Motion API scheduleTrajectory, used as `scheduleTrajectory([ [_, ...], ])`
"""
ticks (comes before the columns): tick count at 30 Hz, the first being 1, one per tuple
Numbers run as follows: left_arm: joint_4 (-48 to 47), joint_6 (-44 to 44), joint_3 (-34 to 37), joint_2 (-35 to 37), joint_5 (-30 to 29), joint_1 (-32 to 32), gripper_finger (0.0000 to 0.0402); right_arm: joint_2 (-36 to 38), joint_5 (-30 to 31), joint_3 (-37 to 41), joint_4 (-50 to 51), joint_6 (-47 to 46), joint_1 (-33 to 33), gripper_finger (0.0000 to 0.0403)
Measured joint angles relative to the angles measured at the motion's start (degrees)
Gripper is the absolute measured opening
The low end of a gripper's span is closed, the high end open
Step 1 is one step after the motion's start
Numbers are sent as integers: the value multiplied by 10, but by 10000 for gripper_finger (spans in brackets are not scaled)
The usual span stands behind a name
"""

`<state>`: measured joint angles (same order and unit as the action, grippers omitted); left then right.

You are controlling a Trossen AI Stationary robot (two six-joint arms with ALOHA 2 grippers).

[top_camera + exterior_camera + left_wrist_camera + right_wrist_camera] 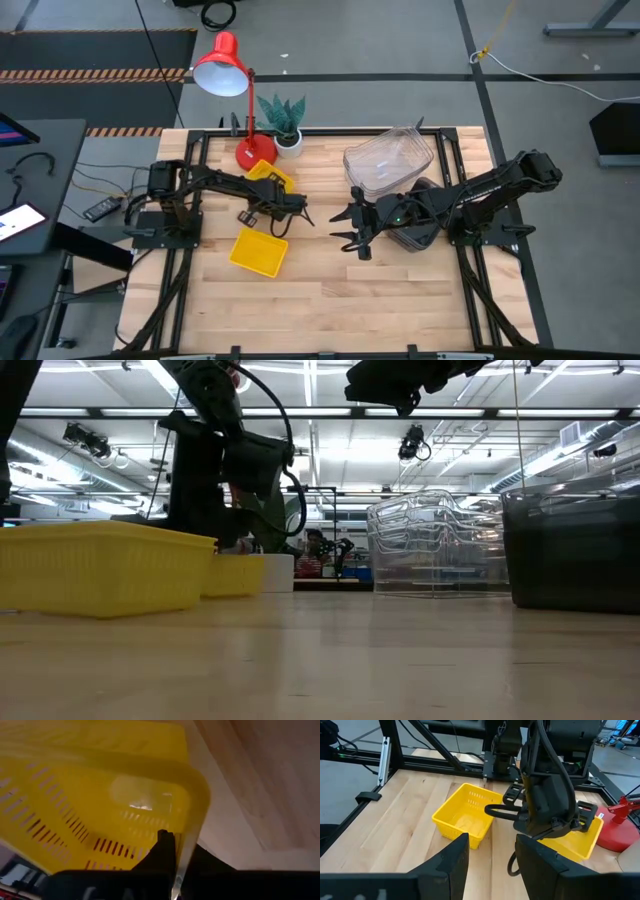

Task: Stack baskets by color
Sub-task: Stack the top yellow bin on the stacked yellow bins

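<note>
One yellow basket (pixel 272 176) stands by the red lamp's base, and my left gripper (pixel 281 202) is shut on its wall. A second yellow basket (pixel 259 251) rests bottom-down on the table nearer the front edge. A stack of clear baskets (pixel 390 158) stands at the far right. Dark grey baskets (pixel 421 228) sit beside that stack, partly hidden under my right arm. My right gripper (pixel 350 232) hangs open above the table's middle, touching nothing. Its fingers stand apart in the right wrist view. My left gripper has the yellow basket's side wall (pixel 186 837) just below the rim, close to a rounded corner. One finger (pixel 164 849) is inside the basket and the other (pixel 212 864) outside. The fingers slant down toward the table's left. The basket's bottom (pixel 236 592) appears to sit on the table.
A red desk lamp (pixel 230 75) and a small potted plant (pixel 284 122) stand at the far edge behind the held basket. Black frame rails (pixel 190 215) run along both sides of the table. Bare wood (pixel 340 300) lies toward the front.
</note>
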<state>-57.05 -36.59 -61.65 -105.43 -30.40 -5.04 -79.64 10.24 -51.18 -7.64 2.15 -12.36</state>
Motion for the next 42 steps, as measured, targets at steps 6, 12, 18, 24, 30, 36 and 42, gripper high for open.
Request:
scheduleTrajectory([
  [6, -78, 65, -49, 28, 41, 0, 6, 0, 0, 0, 0, 0, 0, 166],
  [12, -207, 189, -144, 74, 103, 17, 7, 0, 0, 0, 0, 0, 0, 166],
  [18, -261, 302, -232, 89, 210, 100, 7, 0, 0, 0, 0, -1, 0, 166],
  [24, -250, 378, -287, 95, 235, 202, 9, 0, 0, 0, -2, -9, -5, 166],
  [30, -233, 464, -280, 108, 247, 276, 9, 0, 0, 0, -5, -7, -17, 166],
  [36, -196, 511, -263, 108, 215, 342, 10, 0, 1, 0, -7, -10, -19, 166],
  [42, -162, 560, -204, 108, 197, 373, 6, 0, 1, 0, -8, -11, -20, 166],
])
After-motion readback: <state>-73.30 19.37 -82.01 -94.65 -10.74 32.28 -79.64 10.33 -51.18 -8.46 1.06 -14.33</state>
